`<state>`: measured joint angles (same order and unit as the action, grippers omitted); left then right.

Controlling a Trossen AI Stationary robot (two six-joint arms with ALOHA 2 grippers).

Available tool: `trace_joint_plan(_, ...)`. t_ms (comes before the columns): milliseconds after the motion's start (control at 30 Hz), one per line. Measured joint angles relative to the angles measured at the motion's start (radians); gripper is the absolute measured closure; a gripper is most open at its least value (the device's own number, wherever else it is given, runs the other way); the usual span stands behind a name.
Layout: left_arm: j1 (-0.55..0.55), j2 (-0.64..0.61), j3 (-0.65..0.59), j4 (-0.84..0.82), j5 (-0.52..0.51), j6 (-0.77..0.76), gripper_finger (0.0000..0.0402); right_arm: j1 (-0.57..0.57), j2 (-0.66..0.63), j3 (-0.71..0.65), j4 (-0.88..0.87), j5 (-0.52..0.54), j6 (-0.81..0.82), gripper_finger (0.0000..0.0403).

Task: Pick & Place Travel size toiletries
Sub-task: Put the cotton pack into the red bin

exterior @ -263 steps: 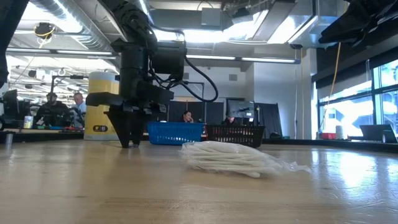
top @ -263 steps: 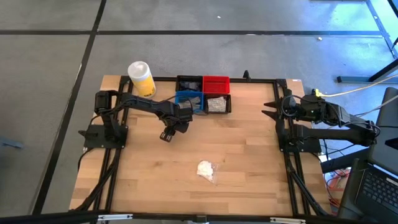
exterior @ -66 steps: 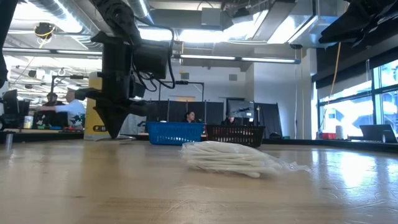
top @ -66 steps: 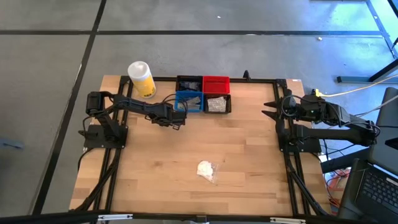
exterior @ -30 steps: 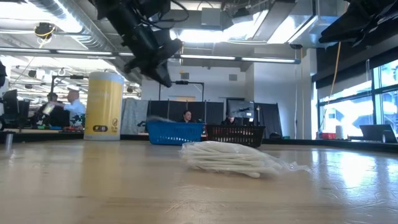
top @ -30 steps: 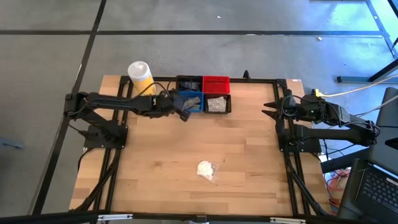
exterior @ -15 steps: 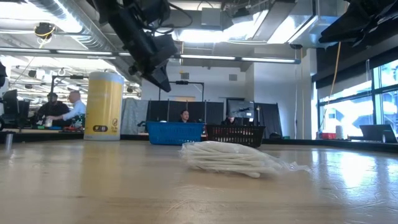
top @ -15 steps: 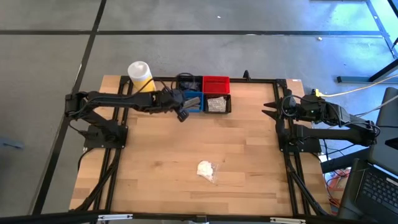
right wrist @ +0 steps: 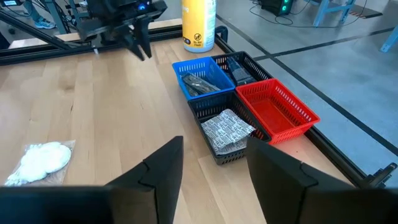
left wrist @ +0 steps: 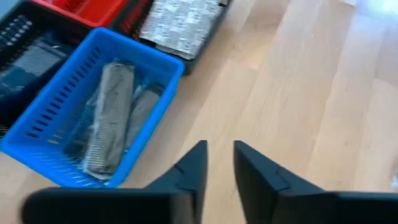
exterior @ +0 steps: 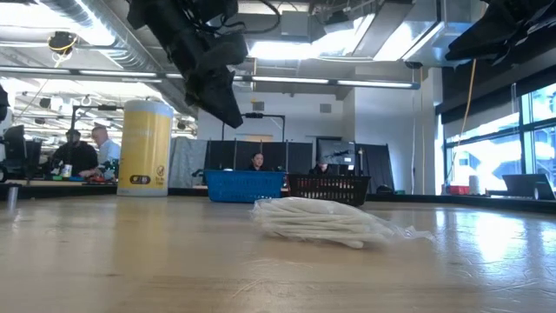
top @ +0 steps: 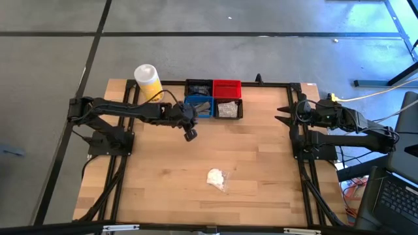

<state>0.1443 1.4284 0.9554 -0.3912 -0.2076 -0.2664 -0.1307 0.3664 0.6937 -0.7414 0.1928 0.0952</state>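
A white wad in clear wrap point(top: 215, 177) point(exterior: 317, 222) point(right wrist: 43, 158) lies flat on the wooden table, toward its near side. Dark flat tubes point(left wrist: 112, 112) lie in the blue bin point(top: 198, 106) point(left wrist: 37, 140). Crinkly packets point(left wrist: 186, 25) point(right wrist: 227, 130) fill the black bin point(top: 228, 109) beside it. My left gripper point(top: 189, 134) point(left wrist: 217, 152) hangs above the bare table just near of the blue bin, tilted down, its fingers a little apart with nothing between them. My right gripper point(top: 282, 114) point(right wrist: 211, 149) waits open at the table's right edge.
A red bin point(top: 226, 87) and a second black bin point(top: 198, 87) stand behind the blue and black ones. A tall yellow container with a white top point(top: 149, 81) point(exterior: 145, 148) stands at the far left. People sit in the room beyond the table.
My left gripper has drawn back from above the blue bin toward the table's near edge, rolling at the wrist and tipping more downward. The white wad has not moved.
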Motion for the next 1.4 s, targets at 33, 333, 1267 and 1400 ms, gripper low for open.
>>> trace_joint_plan(33, -0.009, 0.0, 0.0, -0.001, -0.002, 0.0, 0.032, 0.0, 0.0, 0.0, 0.0, 0.0, 0.0, 0.0222)
trace_joint_plan(333, -0.094, 0.0, 0.0, -0.02, -0.065, 0.019, 0.0237, 0.0, 0.0, 0.0, 0.0, 0.0, 0.0, 0.0212)
trace_joint_plan(1267, -0.238, -0.581, -0.507, 0.574, -0.097, 0.217, 0.0287, 0.0, 0.131, 0.0, 0.541, -0.131, 0.078, 0.0241)
trace_joint_plan(1400, -0.238, -0.714, -0.581, 0.577, -0.113, 0.235, 0.0288, 0.007, 0.245, 0.0, 0.653, -0.253, 0.08, 0.0244)
